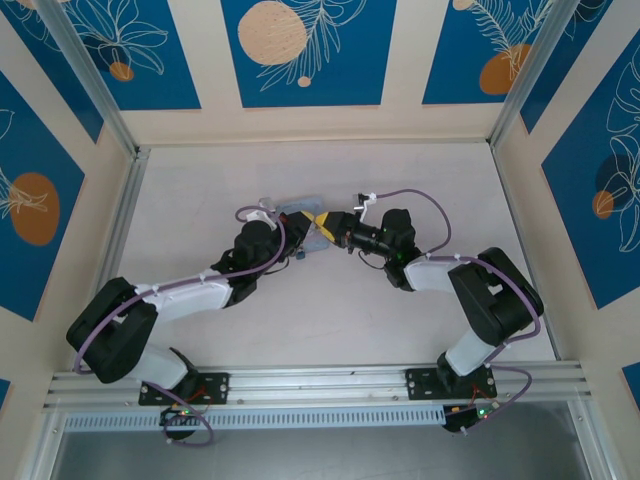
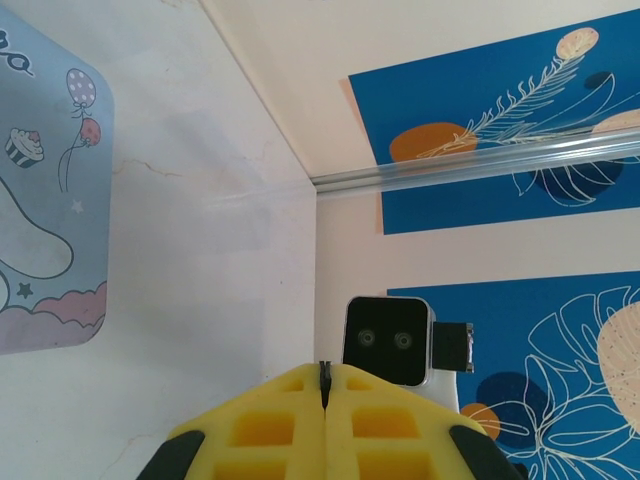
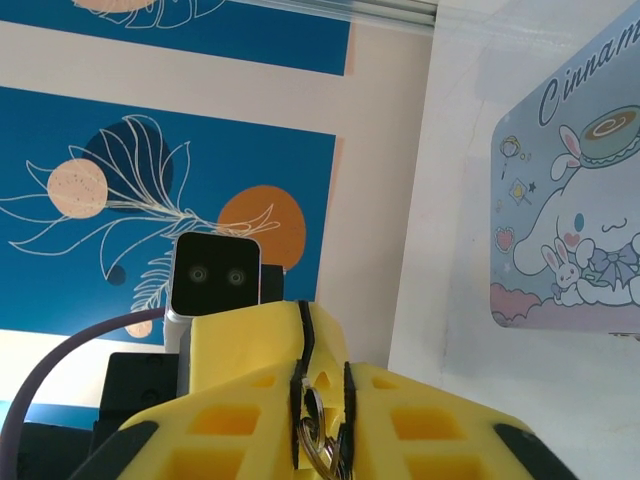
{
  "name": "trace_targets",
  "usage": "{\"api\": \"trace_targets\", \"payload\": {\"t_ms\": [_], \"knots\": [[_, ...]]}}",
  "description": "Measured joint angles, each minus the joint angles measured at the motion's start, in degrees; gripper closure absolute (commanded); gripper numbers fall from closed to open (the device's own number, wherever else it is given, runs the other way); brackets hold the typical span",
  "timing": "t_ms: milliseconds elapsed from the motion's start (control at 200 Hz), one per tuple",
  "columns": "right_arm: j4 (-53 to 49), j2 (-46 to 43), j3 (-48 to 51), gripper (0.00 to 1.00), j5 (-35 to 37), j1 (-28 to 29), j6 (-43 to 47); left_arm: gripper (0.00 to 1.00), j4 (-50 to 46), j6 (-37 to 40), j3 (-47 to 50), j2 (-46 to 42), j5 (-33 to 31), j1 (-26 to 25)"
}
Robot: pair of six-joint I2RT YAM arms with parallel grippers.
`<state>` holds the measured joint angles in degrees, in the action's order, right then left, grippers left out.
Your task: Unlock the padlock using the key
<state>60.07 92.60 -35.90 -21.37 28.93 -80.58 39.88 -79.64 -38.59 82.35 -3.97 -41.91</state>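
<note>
My left end effector (image 2: pixel 324 386) is pressed closed on the thin dark key (image 2: pixel 323 373), my right end effector (image 3: pixel 322 385) is part open around the padlock (image 3: pixel 316 436), metallic shackle showing, and the 2 meet above the pale blue tin (image 3: pixel 570 200) on the worktop (image 1: pixel 330 320).

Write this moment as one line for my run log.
left hand: shut on key | right hand: part open around padlock | hands tip to tip at tin

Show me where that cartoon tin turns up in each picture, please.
Top external: the tin lies near the middle of the picture, partly hidden.
Left wrist: the tin is at the left edge, from the top down past the middle.
Right wrist: it is at the right edge, in the upper part.
Shared landmark: the blue leaf-printed wall panels.
</note>
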Motion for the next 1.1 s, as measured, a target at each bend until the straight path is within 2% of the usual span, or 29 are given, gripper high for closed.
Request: {"api": "trace_targets", "payload": {"t_ms": [275, 540, 635, 880, 1100], "knots": [[0.37, 0.00, 0.00, 0.72, -0.81, 0.39, -0.02, 1.00, -0.02, 0.00, 0.09, 0.00, -0.24, 0.00], [0.39, 0.31, -0.02, 0.86, -1.09, 0.74, -0.20, 1.00, -0.02, 0.00, 0.15, 0.00, -0.50, 0.00], [0.44, 0.33, 0.00, 0.87, -1.09, 0.74, -0.24, 1.00, 0.02, 0.00, 0.31, 0.00, -0.61, -0.02], [0.42, 0.33, 0.07, 0.82, -1.07, 0.50, -0.46, 1.00, 0.22, 0.00, 0.52, -0.02, -0.63, -0.02], [0.42, 0.33, 0.28, 0.81, -1.07, 0.04, -0.46, 1.00, 0.37, 0.00, 0.90, -0.11, -0.66, -0.13]]}}
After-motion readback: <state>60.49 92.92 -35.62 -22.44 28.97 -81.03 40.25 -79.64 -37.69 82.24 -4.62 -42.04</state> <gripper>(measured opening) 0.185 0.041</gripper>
